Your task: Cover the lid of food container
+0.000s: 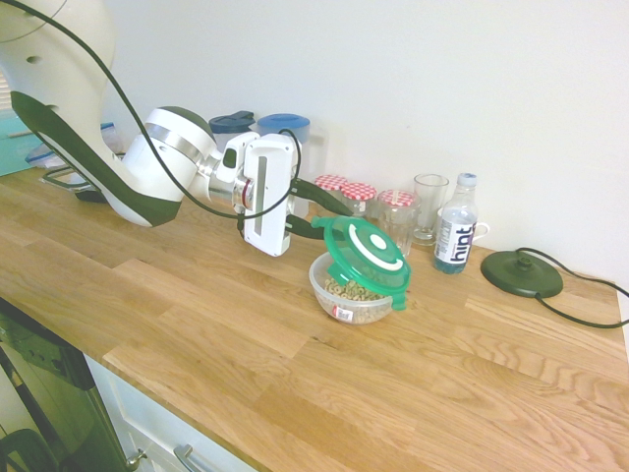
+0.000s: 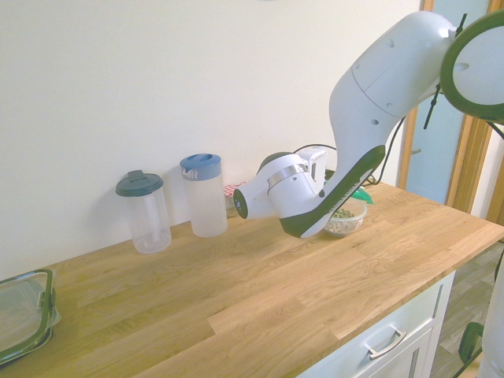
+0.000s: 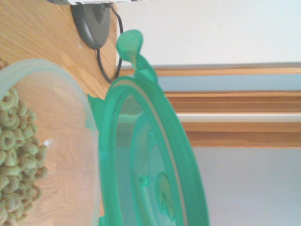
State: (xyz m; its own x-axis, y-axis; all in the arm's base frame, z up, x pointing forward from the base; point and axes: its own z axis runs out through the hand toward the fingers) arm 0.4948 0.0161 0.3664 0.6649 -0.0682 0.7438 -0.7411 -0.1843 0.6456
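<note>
The food container, a small round clear bowl of cereal rings with a red-and-white label, stands on the wooden counter. The green round lid lies tilted on it, its far side down on the rim and its near side raised toward my gripper. The dark fingers stand apart, above and below the lid's near tab, so the gripper is open. In the wrist view the lid fills the middle, edge-on, beside the bowl. From the other side my arm hides part of the bowl.
Behind the bowl stand jars with red checked lids, a drinking glass and a water bottle. A black round base with a cord lies to the right. Two lidded pitchers and a black-rimmed rectangular container sit further along the wall.
</note>
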